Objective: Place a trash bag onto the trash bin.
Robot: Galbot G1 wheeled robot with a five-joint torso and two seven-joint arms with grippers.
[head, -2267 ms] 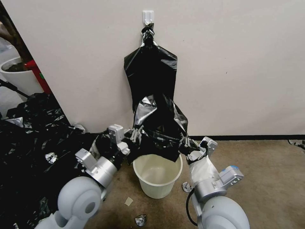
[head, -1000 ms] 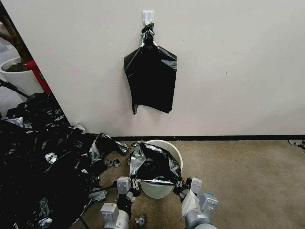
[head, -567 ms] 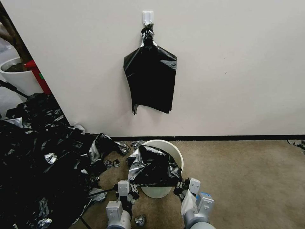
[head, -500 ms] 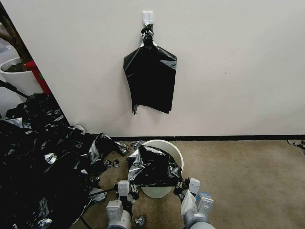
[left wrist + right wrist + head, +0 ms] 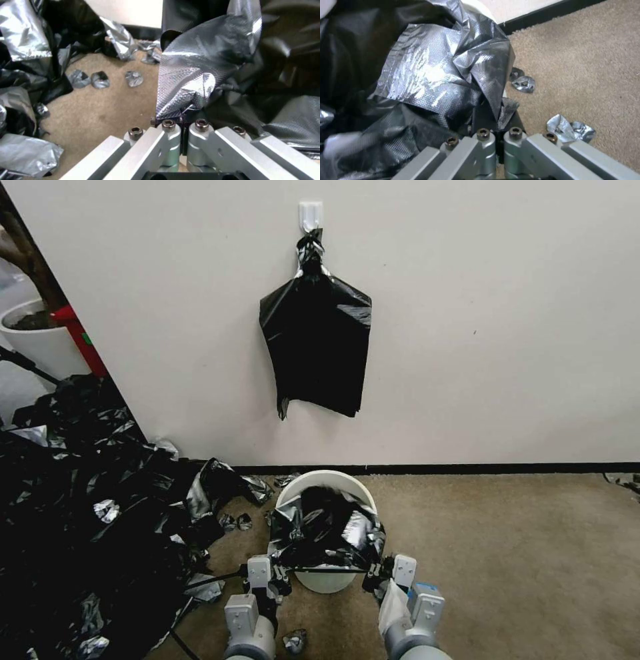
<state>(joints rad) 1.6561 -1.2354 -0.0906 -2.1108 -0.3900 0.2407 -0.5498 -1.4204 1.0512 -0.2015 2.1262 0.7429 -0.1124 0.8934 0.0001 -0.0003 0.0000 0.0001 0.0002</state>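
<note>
Floor, left to right. Heap (image 5: 80,500) of black plastic is lying along the left, spreading toward the bin; planter (image 5: 37,343) is standing behind it at the wall's end. Neither is part of the job.

Left gripper (image 5: 280,573) is sitting low beside the bin's near-left side, its fingers (image 5: 173,140) pressed together on a corner of the bag's hem (the wrist view is showing film pinched between the two pads). It is holding there to keep that side of the mouth pulled outward.

Bin (image 5: 313,483), cream, is standing on the carpet just before the skirting, its far rim and a strip of near wall showing. Bag (image 5: 327,530) is held over it: the body is billowing over the opening, the near hem is drawn taut in a straight line between the two grippers across the near rim. Whether the hem has passed over the near rim cannot be told. The far rim is bare, so by my reading the lining is still to be done.

Bundle (image 5: 317,350) with a knotted top is hanging on the wall hook (image 5: 311,213) above, untouched.

Right gripper (image 5: 375,575) is mirroring the left at the bin's near-right side, clenched on the opposite hem corner (image 5: 493,110), keeping the mouth stretched wide enough to span the rim.

Scraps (image 5: 570,127) of foil-like film are lying on the carpet beside it.
</note>
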